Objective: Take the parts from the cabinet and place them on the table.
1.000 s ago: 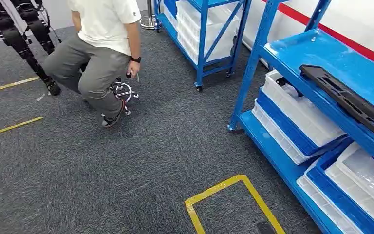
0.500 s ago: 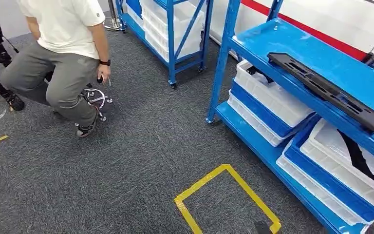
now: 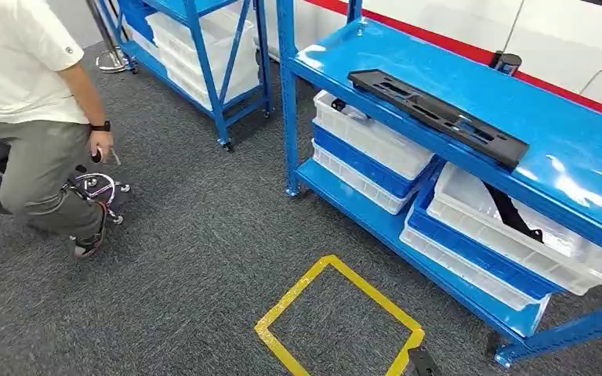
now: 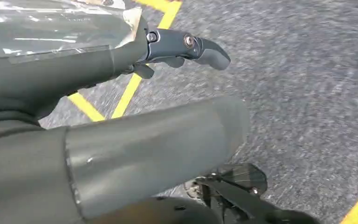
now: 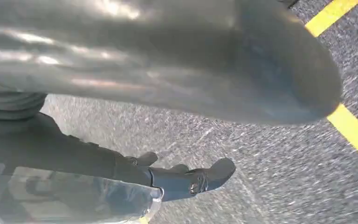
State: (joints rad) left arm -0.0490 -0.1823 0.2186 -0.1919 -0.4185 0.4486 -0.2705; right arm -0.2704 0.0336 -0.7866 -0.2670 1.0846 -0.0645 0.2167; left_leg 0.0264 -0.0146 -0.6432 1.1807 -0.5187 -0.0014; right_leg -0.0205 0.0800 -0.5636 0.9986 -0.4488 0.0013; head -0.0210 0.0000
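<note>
- Head view looks down on a blue cabinet [image 3: 470, 102] of open shelves standing on grey carpet [image 3: 204, 266].
- On the cabinet's top shelf lies a long black part [image 3: 437, 117], flat and running slantwise, right along the front edge and apart from everything else there.
- On the shelf below, white and blue bins [image 3: 372, 153] are stacked near the left post; further right another white bin [image 3: 517, 243] holds a second black part [image 3: 509, 213], leaning inside it.
- A square of yellow tape [image 3: 337, 321] marks the carpet in front of the cabinet.
- Left of that, a person [image 3: 31, 117] in a white shirt and grey trousers sits on a wheeled stool [image 3: 98, 188]; a second blue rack [image 3: 204, 55] stands beyond.
- Left wrist view: the left hand [image 4: 121, 116] hangs above the carpet, fingers apart, grasping nothing.
- Right wrist view: the right hand [image 5: 168, 93] hangs likewise over the carpet, fingers spread and released.
</note>
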